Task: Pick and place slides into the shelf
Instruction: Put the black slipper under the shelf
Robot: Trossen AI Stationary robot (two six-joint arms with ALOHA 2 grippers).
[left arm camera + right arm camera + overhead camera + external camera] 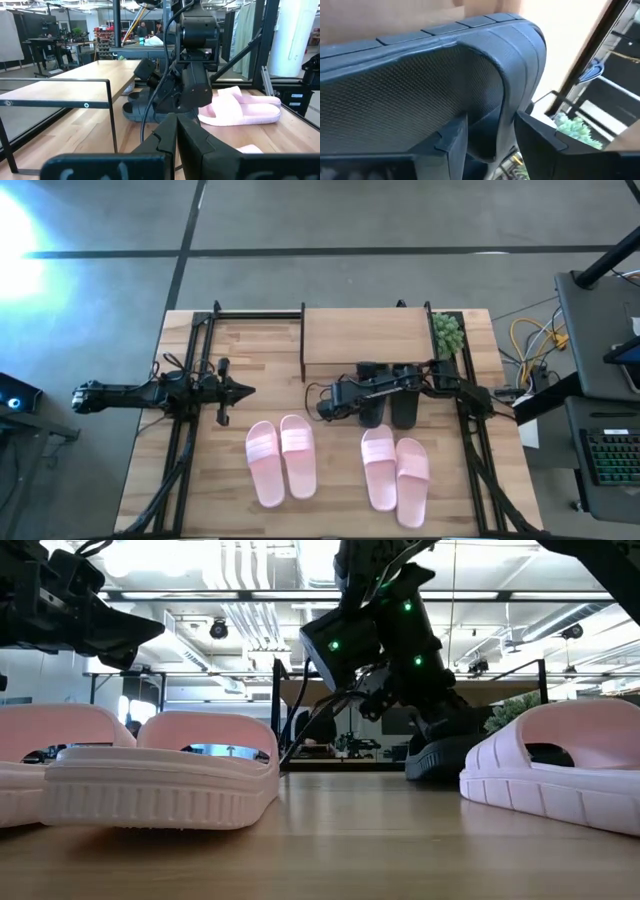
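Wooden table point(330, 515), black slides point(388, 408) lengthwise toward shelf point(366, 335)

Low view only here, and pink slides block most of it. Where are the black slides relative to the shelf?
Observer: Both black slides lie side by side on the table, at the right half of the shelf front edge.
Operator: Is the right gripper on one?
Observer: The right gripper straddles a black strap, fingers apart.
Operator: And the left?
Observer: The left gripper is shut, off the shelf's front left corner.

four light pink slides point(281, 459), two black slides point(404, 406), light-wood shelf point(366, 335) top.
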